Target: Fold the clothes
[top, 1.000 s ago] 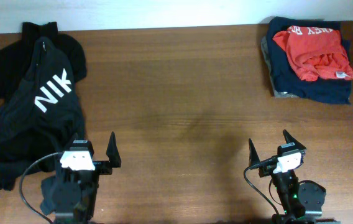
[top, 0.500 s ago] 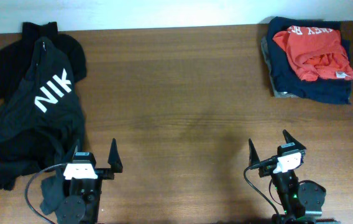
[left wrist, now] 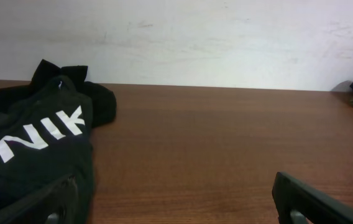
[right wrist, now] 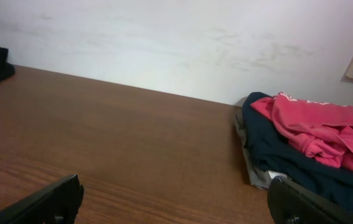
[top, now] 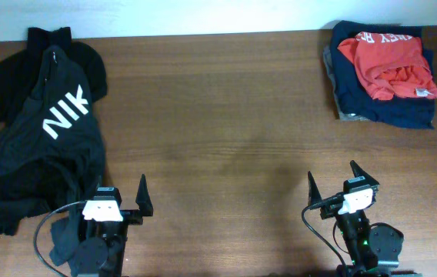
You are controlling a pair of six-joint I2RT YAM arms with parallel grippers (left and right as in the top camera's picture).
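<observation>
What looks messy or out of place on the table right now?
The orange-red shirt lies crumpled, not folded, on top of the folded navy stack at the table's far right corner. On the left, the black shirts sprawl in a loose, unfolded heap. Nothing looks spilled or damaged.

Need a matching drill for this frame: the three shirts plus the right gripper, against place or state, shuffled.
1. black shirt
2. orange-red shirt
3. navy shirt
4. right gripper

A. under the orange-red one
B. fingers apart, holding nothing
C. spread out at far left
D. lying on top, far right

Pairs: 1-C, 2-D, 3-A, 4-B
</observation>
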